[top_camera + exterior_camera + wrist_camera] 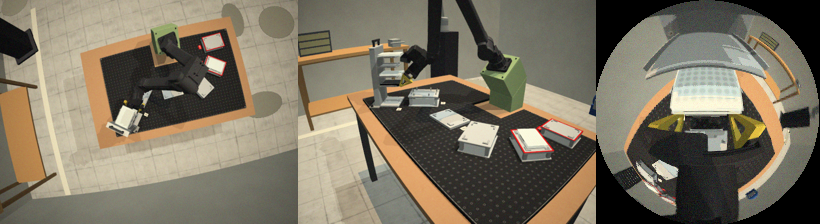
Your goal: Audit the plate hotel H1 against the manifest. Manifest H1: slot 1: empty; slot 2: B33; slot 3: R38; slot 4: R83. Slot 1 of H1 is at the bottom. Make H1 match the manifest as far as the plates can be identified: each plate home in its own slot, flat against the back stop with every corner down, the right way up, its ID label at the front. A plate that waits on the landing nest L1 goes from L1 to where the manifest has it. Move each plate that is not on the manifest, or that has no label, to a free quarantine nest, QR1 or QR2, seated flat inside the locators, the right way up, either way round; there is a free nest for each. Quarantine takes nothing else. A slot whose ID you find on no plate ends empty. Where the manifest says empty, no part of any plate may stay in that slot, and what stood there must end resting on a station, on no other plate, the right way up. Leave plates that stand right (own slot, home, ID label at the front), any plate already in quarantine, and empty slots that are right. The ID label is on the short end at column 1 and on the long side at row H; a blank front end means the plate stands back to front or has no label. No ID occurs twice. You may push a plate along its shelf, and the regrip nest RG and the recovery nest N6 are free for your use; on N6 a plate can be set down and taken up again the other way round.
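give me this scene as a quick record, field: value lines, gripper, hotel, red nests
gripper: gripper open, holding nothing, at the front of the plate hotel
wrist view: black plate straight ahead, between the yellow fingers
near red nest: holds a white plate
far red nest: no plate
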You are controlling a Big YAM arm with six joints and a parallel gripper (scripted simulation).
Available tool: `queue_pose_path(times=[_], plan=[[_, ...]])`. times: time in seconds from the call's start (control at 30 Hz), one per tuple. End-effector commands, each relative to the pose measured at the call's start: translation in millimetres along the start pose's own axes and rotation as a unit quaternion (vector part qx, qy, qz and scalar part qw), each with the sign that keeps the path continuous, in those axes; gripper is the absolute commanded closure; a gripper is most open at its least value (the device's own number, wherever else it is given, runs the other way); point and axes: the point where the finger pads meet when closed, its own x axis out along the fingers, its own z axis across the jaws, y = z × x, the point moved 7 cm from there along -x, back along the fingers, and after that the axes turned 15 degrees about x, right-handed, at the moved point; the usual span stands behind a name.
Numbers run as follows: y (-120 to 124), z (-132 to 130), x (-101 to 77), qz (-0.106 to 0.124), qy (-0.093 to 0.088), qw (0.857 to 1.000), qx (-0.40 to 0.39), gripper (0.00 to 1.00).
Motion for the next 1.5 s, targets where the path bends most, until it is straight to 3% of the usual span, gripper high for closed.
queue_pose_path(times=[0.0, 0.1, 0.13, 1.0, 1.07, 1.47], plan=[[-12.3, 4.4, 2.5, -0.014, -0.006, 1.000, -0.005, 0.00], [-12.3, 4.4, 2.5, -0.014, -0.006, 1.000, -0.005, 0.00], [-12.3, 4.4, 2.5, -0.014, -0.006, 1.000, -0.005, 0.14], [-14.1, 8.5, 6.4, -0.011, -0.009, 1.000, -0.002, 0.14], [-14.9, 9.7, 0.9, -0.022, -0.015, 1.000, -0.007, 0.14], [-5.9, 0.8, -15.9, -0.024, -0.006, 1.000, -0.006, 0.14]])
